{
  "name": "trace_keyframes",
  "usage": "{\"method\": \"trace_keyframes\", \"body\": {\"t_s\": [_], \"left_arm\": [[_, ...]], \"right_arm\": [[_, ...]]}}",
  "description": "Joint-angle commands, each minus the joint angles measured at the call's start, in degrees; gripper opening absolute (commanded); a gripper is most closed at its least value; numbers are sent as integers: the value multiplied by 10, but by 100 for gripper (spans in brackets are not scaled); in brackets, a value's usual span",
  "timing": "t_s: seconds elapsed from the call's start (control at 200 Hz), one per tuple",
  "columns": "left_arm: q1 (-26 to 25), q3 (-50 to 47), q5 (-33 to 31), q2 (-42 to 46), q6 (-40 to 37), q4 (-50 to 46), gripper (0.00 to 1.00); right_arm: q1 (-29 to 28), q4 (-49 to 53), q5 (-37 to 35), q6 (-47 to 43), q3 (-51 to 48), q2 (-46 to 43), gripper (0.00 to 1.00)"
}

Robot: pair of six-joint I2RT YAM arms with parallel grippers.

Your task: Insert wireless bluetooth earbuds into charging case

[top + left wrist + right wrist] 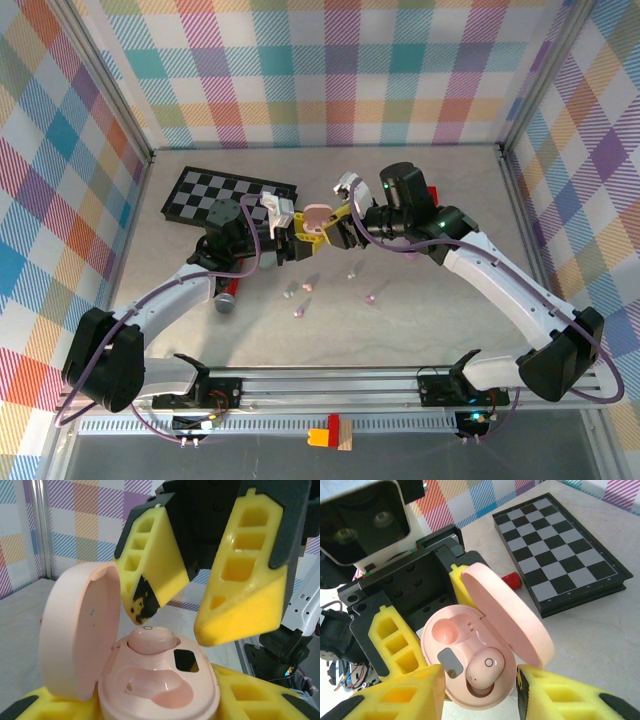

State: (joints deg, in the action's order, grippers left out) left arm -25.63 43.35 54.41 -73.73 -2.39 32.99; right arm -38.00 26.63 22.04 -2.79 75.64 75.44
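Seeing one pink bud [150,641] seated in the case [80,640] just below my right gripper [180,627], jaws released. My left gripper [305,230] clamps the case. Second socket [155,687] is empty; spare buds [300,290] lie on the counter [420,330] below.

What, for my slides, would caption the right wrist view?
Pink earbud seated in the open pink case; second socket empty, chessboard behind.

A pink case [318,219] sits between the left end effector [301,233] and right end effector [340,227], earbuds [307,288] loose on the table [440,190].
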Motion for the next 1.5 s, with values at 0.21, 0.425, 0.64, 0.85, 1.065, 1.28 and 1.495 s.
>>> {"method": "trace_keyframes", "body": {"t_s": [0.21, 0.425, 0.64, 0.85, 1.065, 1.28, 1.495], "left_arm": [[28, -1, 8, 25, 7, 33, 42], [47, -18, -1, 49, 24, 57, 42], [52, -24, -10, 66, 25, 58, 42], [62, -42, -29, 84, 36, 81, 42], [71, -45, -28, 100, 46, 83, 42], [73, -52, -34, 123, 43, 68, 42], [74, -60, -42, 148, 30, 39, 42]], "right_arm": [[51, -142, 0, 121, -90, -116, 46], [124, -176, -67, 261, -175, -102, 49], [117, -177, -26, 327, -198, 13, 53], [57, -198, 3, 379, -192, 134, 53], [16, -189, 59, 368, -124, 265, 53], [-16, -161, 94, 340, -28, 378, 52], [-22, -130, 98, 322, -6, 421, 52]]}}
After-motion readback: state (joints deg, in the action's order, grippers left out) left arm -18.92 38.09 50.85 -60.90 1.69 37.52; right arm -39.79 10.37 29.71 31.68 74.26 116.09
